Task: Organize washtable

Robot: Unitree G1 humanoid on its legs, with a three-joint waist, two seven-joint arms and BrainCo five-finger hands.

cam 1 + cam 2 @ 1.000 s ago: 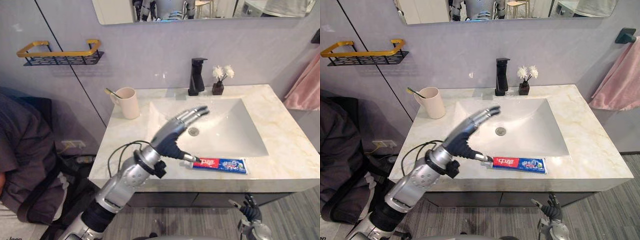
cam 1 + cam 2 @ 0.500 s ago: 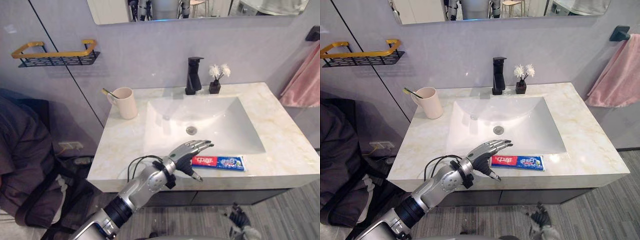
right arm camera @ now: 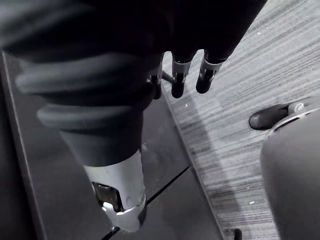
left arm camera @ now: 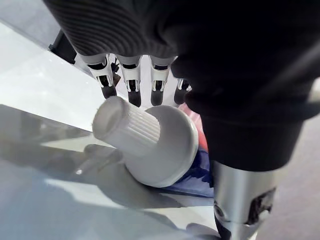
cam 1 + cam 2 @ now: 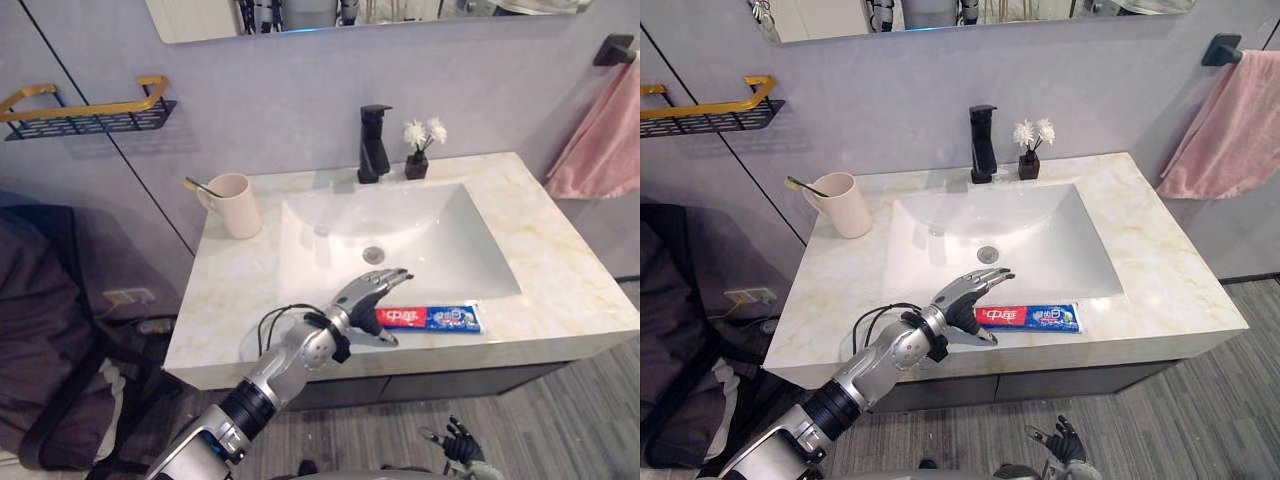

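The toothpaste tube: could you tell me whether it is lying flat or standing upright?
Lying flat on the countertop in front of the basin: the toothpaste tube has its white cap on, under the left hand, fingers straight.

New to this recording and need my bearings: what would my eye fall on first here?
The left hand, fingers straight, is over the white-capped end of a red-and-blue toothpaste tube lying at the front edge of the cream marble counter. At back left stands a beige cup holding a toothbrush; a pink towel hangs at right.
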